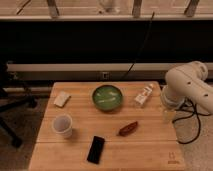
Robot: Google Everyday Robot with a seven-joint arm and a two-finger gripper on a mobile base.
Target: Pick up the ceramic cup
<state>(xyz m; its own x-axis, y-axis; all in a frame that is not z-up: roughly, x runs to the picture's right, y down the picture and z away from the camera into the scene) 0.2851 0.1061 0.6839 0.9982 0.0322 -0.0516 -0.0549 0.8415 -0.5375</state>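
Note:
The ceramic cup [62,125] is small, white and handleless, with a greyish inside. It stands upright on the front left of the wooden table [150,145]. My white arm [187,86] reaches in from the right. My gripper [168,115] hangs below it at the table's right edge, far to the right of the cup and touching nothing that I can see.
A green bowl [107,96] stands at the back middle and a flat white block [62,98] at the back left. A small bottle [144,95] lies at the back right. A brown object [128,128] and a black phone [96,149] lie near the front. Cables [192,120] hang at the right.

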